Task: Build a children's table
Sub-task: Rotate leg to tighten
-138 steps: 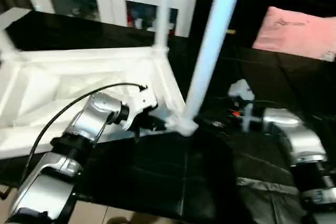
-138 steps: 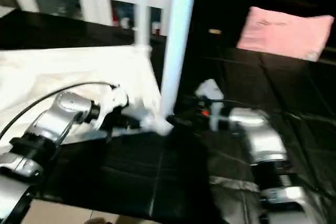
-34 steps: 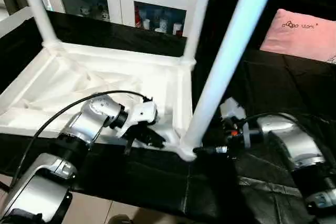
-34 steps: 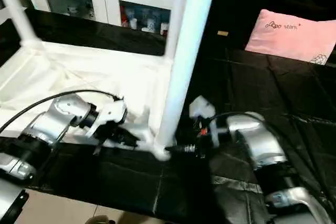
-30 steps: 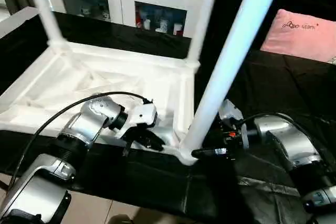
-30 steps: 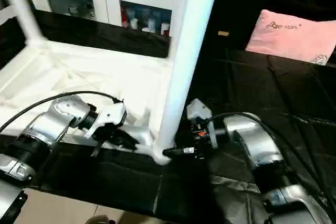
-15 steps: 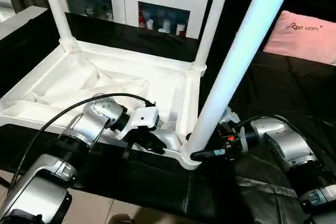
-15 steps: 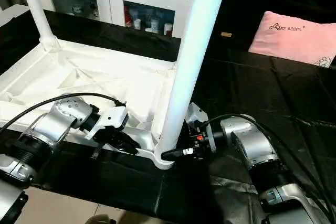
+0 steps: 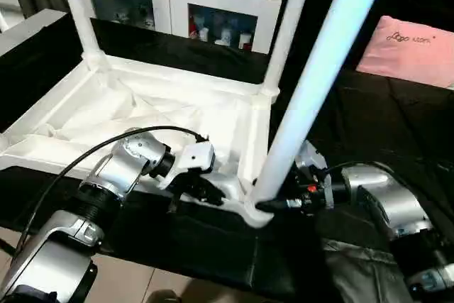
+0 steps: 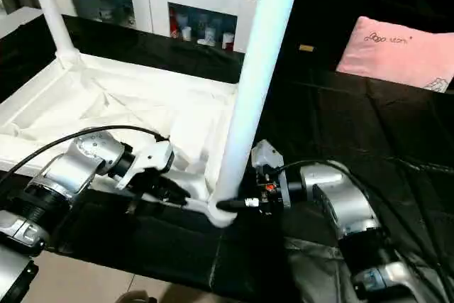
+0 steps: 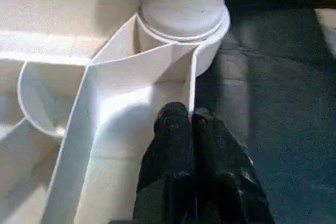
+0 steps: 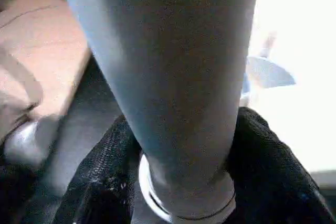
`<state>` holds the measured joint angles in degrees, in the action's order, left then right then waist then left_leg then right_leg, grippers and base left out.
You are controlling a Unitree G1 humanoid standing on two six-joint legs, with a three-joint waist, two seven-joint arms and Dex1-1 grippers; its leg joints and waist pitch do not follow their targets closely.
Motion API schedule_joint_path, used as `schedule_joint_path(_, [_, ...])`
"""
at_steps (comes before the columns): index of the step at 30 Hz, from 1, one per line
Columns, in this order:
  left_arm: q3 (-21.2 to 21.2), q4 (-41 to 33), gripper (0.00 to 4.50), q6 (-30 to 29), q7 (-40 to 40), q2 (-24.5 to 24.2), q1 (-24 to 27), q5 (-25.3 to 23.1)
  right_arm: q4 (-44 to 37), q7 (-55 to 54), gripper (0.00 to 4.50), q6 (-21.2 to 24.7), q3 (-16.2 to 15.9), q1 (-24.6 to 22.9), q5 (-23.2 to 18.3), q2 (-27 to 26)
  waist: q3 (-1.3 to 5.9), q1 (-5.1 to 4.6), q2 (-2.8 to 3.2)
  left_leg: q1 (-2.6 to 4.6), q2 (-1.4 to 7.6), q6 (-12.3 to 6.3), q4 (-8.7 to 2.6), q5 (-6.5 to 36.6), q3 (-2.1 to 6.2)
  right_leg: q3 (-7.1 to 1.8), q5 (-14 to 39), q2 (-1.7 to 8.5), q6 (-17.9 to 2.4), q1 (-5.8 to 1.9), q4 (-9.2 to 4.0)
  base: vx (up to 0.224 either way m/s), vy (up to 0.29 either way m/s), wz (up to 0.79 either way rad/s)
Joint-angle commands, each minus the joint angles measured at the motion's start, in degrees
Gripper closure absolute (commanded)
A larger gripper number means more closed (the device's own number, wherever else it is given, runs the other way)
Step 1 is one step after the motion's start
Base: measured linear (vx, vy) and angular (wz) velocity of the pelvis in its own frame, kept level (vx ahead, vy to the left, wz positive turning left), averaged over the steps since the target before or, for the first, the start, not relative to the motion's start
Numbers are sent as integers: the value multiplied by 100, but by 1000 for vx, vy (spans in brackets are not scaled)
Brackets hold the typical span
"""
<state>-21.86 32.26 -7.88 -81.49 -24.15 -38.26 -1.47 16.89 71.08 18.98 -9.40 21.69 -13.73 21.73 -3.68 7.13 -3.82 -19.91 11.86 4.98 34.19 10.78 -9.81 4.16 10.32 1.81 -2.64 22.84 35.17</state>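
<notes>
Lying upside down on the black sheet (image 9: 213, 246), the white plastic rectangular tabletop (image 9: 142, 115) is pinched at its near rim by the left gripper (image 11: 188, 125), clenched, while the white tapered round leg (image 10: 248, 97), upright at five o'clock, is clasped near its base by the right gripper (image 12: 184, 145).

Upright legs (image 9: 316, 86) rise at the tabletop's (image 9: 142, 115) corners, blocking passage there; the ribbed middle between them lies open, as does the dark cloth (image 9: 397, 115) rightward.
</notes>
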Motion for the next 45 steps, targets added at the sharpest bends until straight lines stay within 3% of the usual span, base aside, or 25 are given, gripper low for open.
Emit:
schedule_joint_path(1, [58, -182, 450, -365, 501, 413, -41, 88, -155, -653, 242, 282, 19, -1, -34, -303, 378, -50, 56, 51, 148, -28, -383, 990, 46, -299, 2422, 610, -486, -284, -568, 0, 0, 0])
schedule_joint_path(4, [154, -222, 450, -700, 884, 621, -65, 91, -254, -1212, 244, 505, 132, -12, 33, -547, 385, -155, 52, 26, 140, -17, -393, 988, 64, -284, 2442, 603, -454, -304, -582, 0, 0, 0])
schedule_joint_path(7, [419, -185, 450, -1482, 2114, 1328, -195, 35, 23, -2976, 246, 939, 370, 250, 364, -1492, 398, -271, 87, 9, 130, 30, -378, 910, 68, -290, 2151, 599, -597, -298, -545, 0, 0, 0])
schedule_joint_path(11, [627, 12, 450, -1705, 2868, 1704, -336, -6, 448, -3948, 249, 932, 532, 509, 504, -1995, 409, -364, 82, -3, 103, -33, -356, 816, 54, -313, 2028, 590, -633, -304, -556, 0, 0, 0])
schedule_joint_path(17, [854, 188, 450, -1774, 3619, 2046, -517, -76, 930, -4899, 250, 906, 598, 858, 828, -2400, 428, -386, 109, -6, 120, -76, -369, 675, 53, -334, 1337, 572, -804, -337, -483, 0, 0, 0])
schedule_joint_path(18, [910, 133, 450, -1863, 3662, 2068, -532, -75, 926, -4899, 217, 899, 564, 884, 939, -2454, 426, -389, 94, -9, 112, -98, -372, 648, 48, -330, 1275, 572, -813, -346, -483, 0, 0, 0])
schedule_joint_path(21, [914, 92, 450, -1876, 3637, 2052, -521, -86, 906, -4884, 185, 867, 514, 881, 1011, -2449, 424, -384, 109, -5, 119, -131, -378, 666, 48, -338, 1269, 584, -793, -350, -486, 0, 0, 0])
schedule_joint_path(27, [755, -117, 450, -1698, 3055, 1635, -317, -57, 640, -4578, 130, 625, 507, 701, 873, -2190, 420, -403, 99, -12, 119, -155, -382, 691, 49, -343, 1262, 592, -778, -361, -487, 0, 0, 0])
schedule_joint_path(30, [581, -197, 450, -1453, 2554, 1328, -206, -90, 251, -3786, 96, 483, 213, 390, 891, -1729, 425, -386, 101, -24, 140, -252, -379, 596, 48, -354, 995, 594, -807, -379, -456, 0, 0, 0])
schedule_joint_path(33, [462, -202, 450, -1354, 2197, 1089, -151, -136, 39, -3377, 88, 482, 314, 223, 736, -1500, 415, -387, 91, -18, 134, -274, -381, 669, 43, -346, 1132, 588, -825, -373, -477, 0, 0, 0])
schedule_joint_path(34, [440, -190, 450, -1290, 2103, 1035, -143, -140, -7, -3268, 62, 473, 331, 186, 707, -1432, 406, -381, 99, -12, 138, -272, -383, 709, 39, -348, 1254, 597, -808, -360, -496, 0, 0, 0])
schedule_joint_path(35, [396, -140, 450, -1108, 1882, 925, -146, -147, -66, -3016, 54, 415, 318, 129, 682, -1238, 401, -368, 118, 5, 141, -255, -387, 781, 45, -342, 1421, 596, -785, -348, -518, 0, 0, 0])
schedule_joint_path(40, [224, -73, 450, -588, 1147, 586, -155, -132, -223, -1957, 19, 238, 248, 19, 464, -515, 387, -326, 97, 17, 153, -222, -391, 933, 46, -334, 1764, 598, -701, -329, -552, 0, 0, 0])
schedule_joint_path(45, [-25, -156, 450, -193, 171, 257, -176, -7, -183, -814, 5, 84, 253, 144, 258, 128, 401, -216, 86, 27, 169, -299, -377, 834, 30, -348, 1434, 595, -823, -325, -496, 0, 0, 0])
